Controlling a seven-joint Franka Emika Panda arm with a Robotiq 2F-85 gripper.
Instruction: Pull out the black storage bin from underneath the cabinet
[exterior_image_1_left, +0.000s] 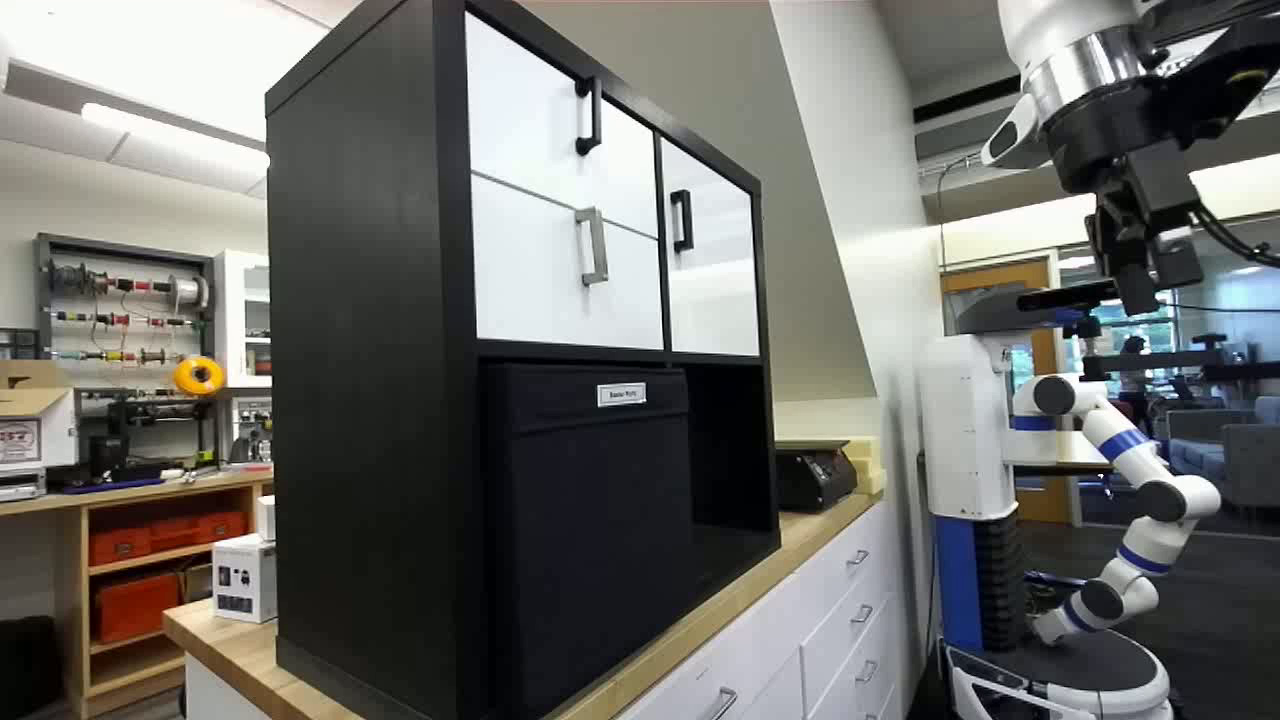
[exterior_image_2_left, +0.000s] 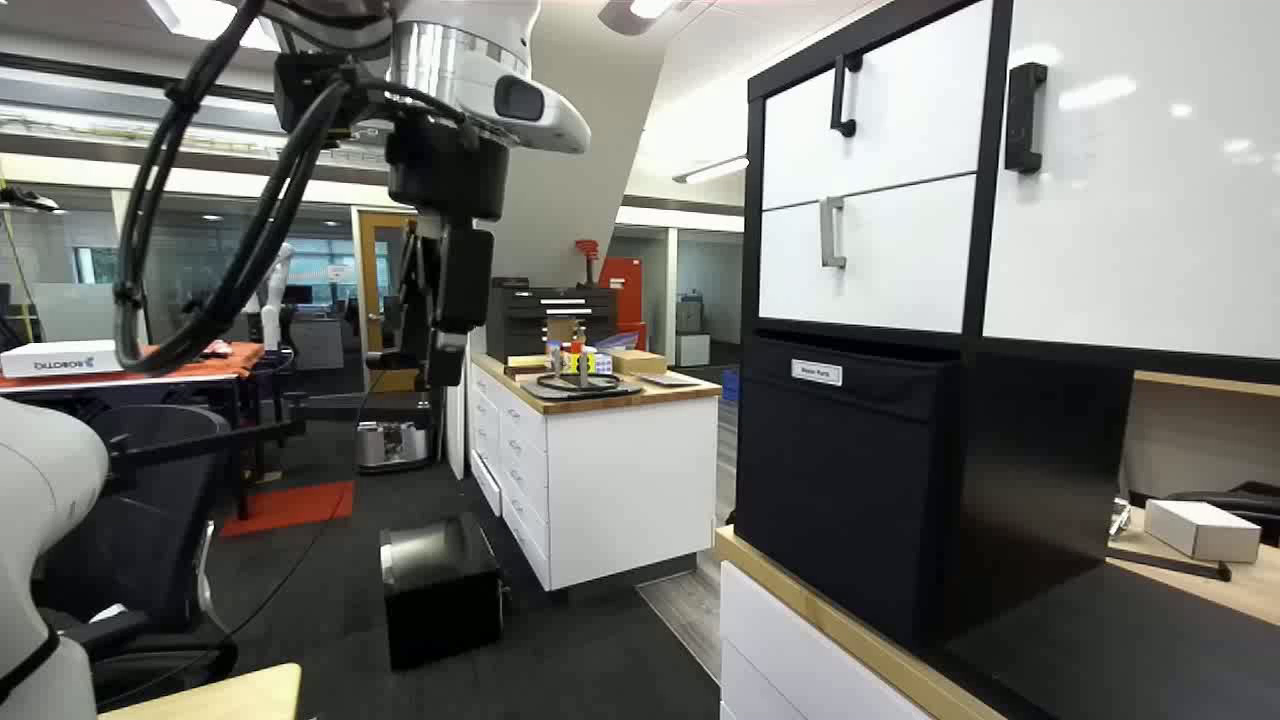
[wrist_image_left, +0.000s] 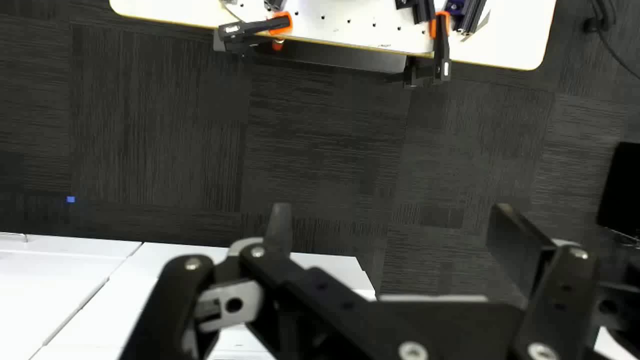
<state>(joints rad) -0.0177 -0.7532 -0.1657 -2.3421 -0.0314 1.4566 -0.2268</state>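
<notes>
The black storage bin stands upright in a lower compartment of the cabinet. Its flat front bears a small white tag near the top. In an exterior view the bin also shows below two white drawers of the cabinet. My gripper hangs pointing down, well apart from the bin and the cabinet. It also shows in an exterior view. In the wrist view the gripper has its fingers wide apart with nothing between them. The bin is out of the wrist view.
The cabinet stands on a wooden top over low white drawers. A black device sits beside it. In the wrist view a table edge with black clamps lies across dark carpet. A white box shows through the open compartment.
</notes>
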